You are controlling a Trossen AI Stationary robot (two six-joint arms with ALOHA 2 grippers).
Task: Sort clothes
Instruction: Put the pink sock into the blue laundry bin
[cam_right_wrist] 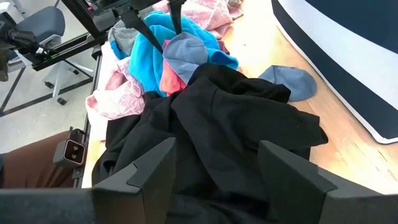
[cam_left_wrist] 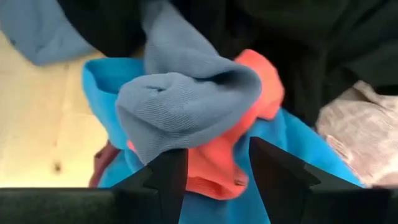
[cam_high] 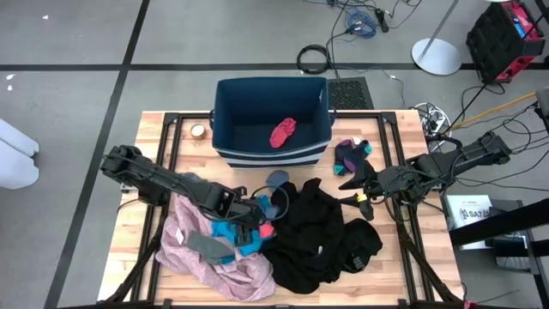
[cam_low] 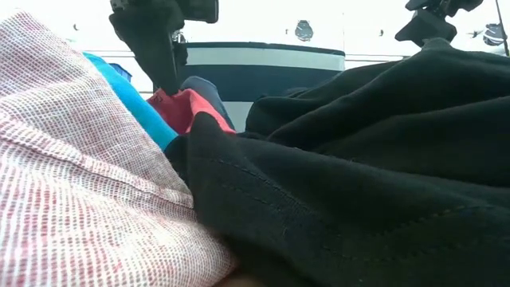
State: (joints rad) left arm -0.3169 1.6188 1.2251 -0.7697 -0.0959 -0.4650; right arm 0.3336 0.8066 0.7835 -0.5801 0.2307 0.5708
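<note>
- Clothes point(cam_high: 283, 232) lie heaped on the front half of the wooden worktop point(cam_high: 403, 266), between the two arms
- Pink garment point(cam_high: 219, 266), large and pale, spreads over the front-left part of the heap; in the low view its weave fills the near left
- Black garment point(cam_high: 322, 232) covers the right part of the heap, bunched and folded, overlapping the edge of the pink one
- Teal piece point(cam_high: 230, 233) lies on the pink garment, with a small coral-red piece point(cam_left_wrist: 217, 165) on top of it and a grey-blue sock point(cam_left_wrist: 186, 102) folded over both
- Second grey-blue piece point(cam_right_wrist: 289, 81) lies flat on the bare wood just in front of the bin, near the black garment
- Dark socks point(cam_high: 350, 156) with teal and purple patches rest on the wood to the right of the bin
- Dark blue bin point(cam_high: 225, 120) with a white-striped base stands at the back centre; one red piece point(cam_high: 282, 132) lies inside it
- Left end effector point(cam_left_wrist: 217, 165) is low over the heap centre, fingers apart, straddling the coral-red piece beneath the sock; contact cannot be confirmed
- Right end effector point(cam_right_wrist: 214, 165) hangs above the right side of the black garment, fingers apart, holding nothing
- Small roll of tape point(cam_high: 198, 130) sits on the wood left of the bin
</note>
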